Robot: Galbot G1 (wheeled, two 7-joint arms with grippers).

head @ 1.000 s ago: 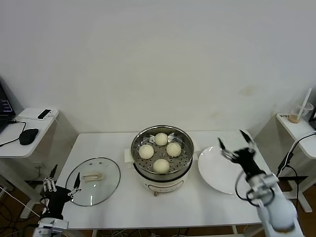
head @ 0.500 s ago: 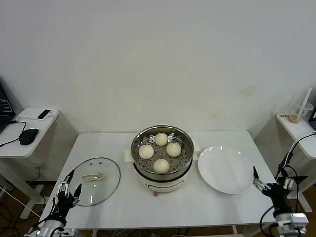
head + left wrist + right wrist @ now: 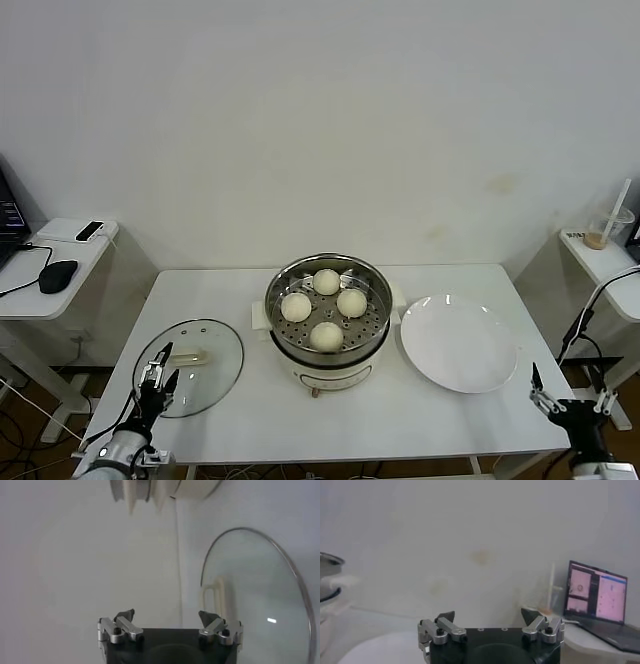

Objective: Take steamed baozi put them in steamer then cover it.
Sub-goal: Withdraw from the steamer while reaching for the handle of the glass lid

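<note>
Several cream-white baozi (image 3: 326,335) lie on the perforated tray inside the steel steamer (image 3: 345,372) at the table's centre, which stands uncovered. The cover (image 3: 205,375), a glass lid with a cream handle (image 3: 188,355), lies flat on the table to the steamer's left. My left gripper (image 3: 157,378) hangs open at the lid's near left edge, nothing between its fingers. Its wrist view shows the lid (image 3: 260,595) and handle (image 3: 216,597) just ahead of the open left gripper (image 3: 169,617). My right gripper (image 3: 568,400) is open and empty, in the air by the table's front right corner.
A bare white plate (image 3: 459,342) lies right of the steamer. Side tables flank the work table: one with a mouse (image 3: 58,275) and phone on the left, one with a cup (image 3: 600,235) on the right. A laptop (image 3: 597,592) shows in the right wrist view.
My right arm withdrew from above the plate and dropped to the table's front right corner. My left gripper came down and moved in to the lid's near edge. Both stayed open.
</note>
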